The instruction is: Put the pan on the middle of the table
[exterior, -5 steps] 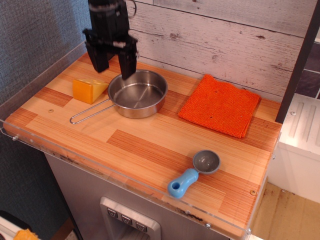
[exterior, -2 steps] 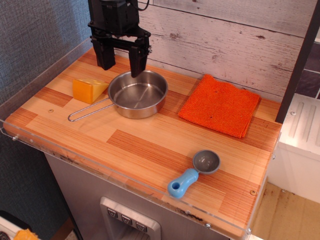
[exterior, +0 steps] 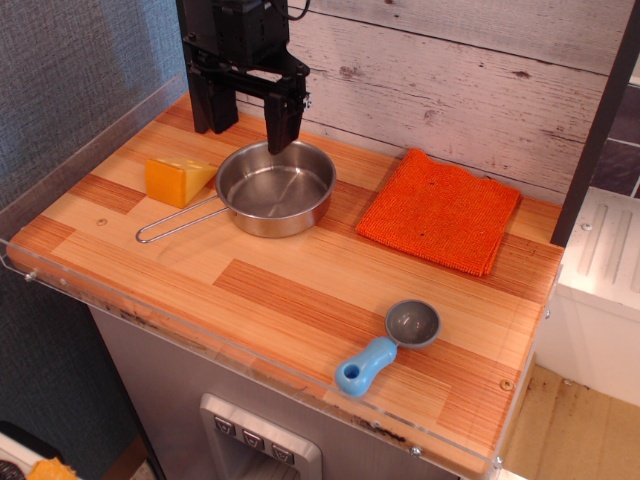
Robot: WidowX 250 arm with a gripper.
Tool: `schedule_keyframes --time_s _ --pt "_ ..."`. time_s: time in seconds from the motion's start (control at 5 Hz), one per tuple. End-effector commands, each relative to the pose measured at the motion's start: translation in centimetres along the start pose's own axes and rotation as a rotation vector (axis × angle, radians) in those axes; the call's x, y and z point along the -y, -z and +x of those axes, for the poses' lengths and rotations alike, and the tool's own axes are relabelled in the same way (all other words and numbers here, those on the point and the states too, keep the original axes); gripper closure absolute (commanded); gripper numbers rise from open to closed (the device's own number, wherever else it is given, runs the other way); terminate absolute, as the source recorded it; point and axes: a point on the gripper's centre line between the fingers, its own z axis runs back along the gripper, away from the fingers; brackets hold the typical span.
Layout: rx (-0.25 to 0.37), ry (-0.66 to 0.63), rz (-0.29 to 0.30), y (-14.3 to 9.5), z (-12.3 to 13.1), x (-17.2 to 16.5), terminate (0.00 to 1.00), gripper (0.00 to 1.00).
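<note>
Lifted and shifted slightly right since a second ago: end effector (exterior: 250, 118), fingers spread, empty, above pan's (exterior: 275, 188) far rim. Pan resting on surface (exterior: 300, 290) left of cloth (exterior: 441, 210), beside cheese (exterior: 176, 180). Looks nearly placed; retreat remaining.

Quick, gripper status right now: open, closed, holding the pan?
Gripper: open, holding nothing; fingers spread above the back rim of the pan, which sits on the table.

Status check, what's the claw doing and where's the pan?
Claw open, above pan's back rim. Pan on table, left of centre, not gripped. Cheese wedge beside the handle; centre unobstructed.
</note>
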Motion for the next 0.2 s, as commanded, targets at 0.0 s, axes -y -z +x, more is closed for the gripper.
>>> schedule_keyframes --time_s 0.0 --pt "0.061 0.002 0.027 -2.25 0.03 -0.10 1.00 0.00"
